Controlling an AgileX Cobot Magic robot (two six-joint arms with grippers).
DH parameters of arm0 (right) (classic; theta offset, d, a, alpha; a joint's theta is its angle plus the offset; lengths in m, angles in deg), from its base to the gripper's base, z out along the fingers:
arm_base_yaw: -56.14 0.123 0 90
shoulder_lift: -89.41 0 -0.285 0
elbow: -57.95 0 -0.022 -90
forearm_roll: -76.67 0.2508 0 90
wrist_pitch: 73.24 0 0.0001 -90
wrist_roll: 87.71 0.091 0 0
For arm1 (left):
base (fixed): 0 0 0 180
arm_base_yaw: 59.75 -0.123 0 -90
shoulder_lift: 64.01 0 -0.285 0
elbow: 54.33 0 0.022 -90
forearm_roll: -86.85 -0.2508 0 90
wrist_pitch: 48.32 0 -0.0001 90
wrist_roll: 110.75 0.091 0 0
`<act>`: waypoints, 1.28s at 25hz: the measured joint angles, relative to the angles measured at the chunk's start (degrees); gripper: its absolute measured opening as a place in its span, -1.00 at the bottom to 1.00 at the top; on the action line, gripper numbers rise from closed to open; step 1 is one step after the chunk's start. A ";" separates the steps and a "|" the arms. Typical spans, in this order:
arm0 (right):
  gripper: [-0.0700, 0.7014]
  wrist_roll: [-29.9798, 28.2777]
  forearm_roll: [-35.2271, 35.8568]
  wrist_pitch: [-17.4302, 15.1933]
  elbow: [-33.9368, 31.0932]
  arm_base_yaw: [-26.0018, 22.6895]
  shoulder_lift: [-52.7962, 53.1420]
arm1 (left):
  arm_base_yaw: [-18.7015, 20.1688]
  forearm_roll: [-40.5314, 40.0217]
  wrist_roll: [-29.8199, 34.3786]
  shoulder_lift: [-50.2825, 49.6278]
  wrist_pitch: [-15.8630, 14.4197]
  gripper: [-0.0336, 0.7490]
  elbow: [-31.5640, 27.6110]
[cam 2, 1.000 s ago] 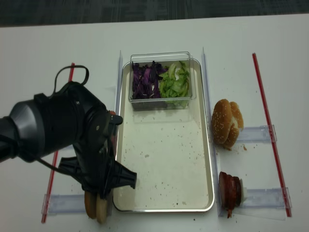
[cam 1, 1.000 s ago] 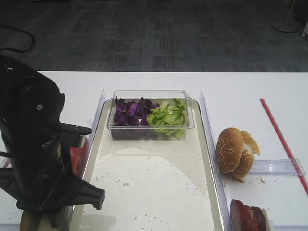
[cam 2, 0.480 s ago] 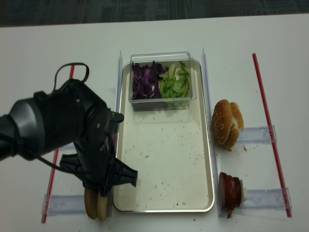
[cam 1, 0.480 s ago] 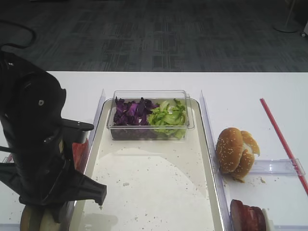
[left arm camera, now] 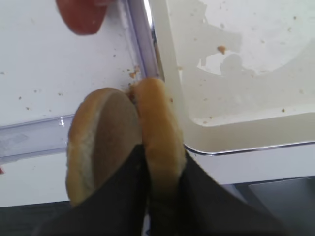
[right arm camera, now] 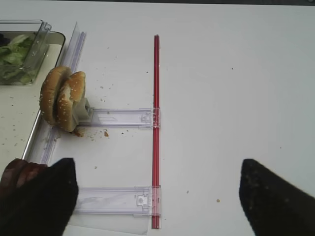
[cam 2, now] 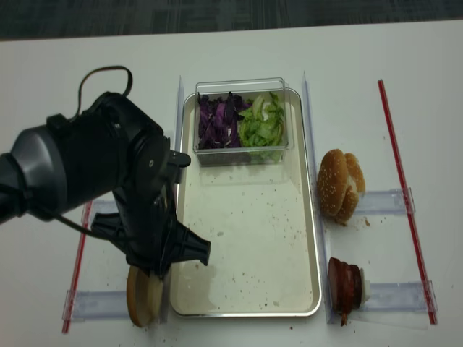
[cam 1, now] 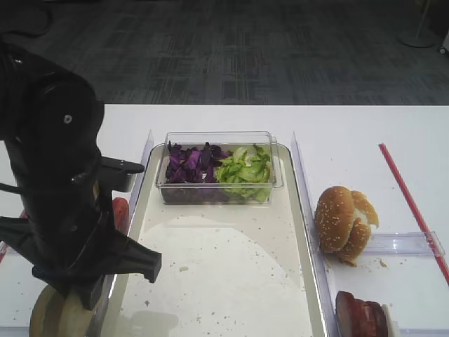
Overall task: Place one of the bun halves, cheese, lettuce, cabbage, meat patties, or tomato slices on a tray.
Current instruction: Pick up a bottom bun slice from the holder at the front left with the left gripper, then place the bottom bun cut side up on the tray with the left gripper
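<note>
- Where my left arm is hanging over the table's near-left corner, the bun halves (cam 1: 59,316) are standing beside the tray (cam 1: 231,281).
- My left claw (left arm camera: 162,169) is pinching one bun half (left arm camera: 156,132).
- My right claw (right arm camera: 157,196) is gaping, holding nothing.

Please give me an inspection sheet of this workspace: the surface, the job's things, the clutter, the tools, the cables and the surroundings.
Surface: white table, with crumbs near the sesame buns.
Job's things: tray floor bare except crumbs; clear tub on its far end holds cabbage and lettuce; bun halves stand on edge off the tray's left near corner; meat patties on the right; tomato slices on the left.
Clutter: red strips, clear holders.
Tools: left tool shut on one bun half; right tool open, empty.
Cables: black loop on the left arm.
Surroundings: dark carpet.
</note>
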 joint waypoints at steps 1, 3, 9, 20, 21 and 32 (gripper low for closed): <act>0.93 0.00 0.00 0.00 0.00 0.00 0.00 | 0.00 0.41 0.37 0.00 -0.24 -0.67 0.52; 0.93 0.00 0.00 0.00 0.00 0.00 0.00 | 0.00 1.24 1.17 0.00 -0.75 -0.67 1.72; 0.93 0.00 0.00 0.00 0.00 0.00 0.00 | 0.00 2.23 1.98 0.00 -2.01 -0.67 3.75; 0.93 0.00 0.00 0.00 0.00 0.00 0.00 | 0.00 6.91 12.95 0.00 -0.63 -0.67 6.16; 0.93 0.00 0.00 0.00 0.00 0.00 0.00 | 0.00 7.58 14.55 0.00 -0.41 -0.67 6.95; 0.93 -0.21 0.00 0.00 0.00 0.00 0.00 | -5.14 23.56 32.87 -0.12 -0.17 -0.67 12.61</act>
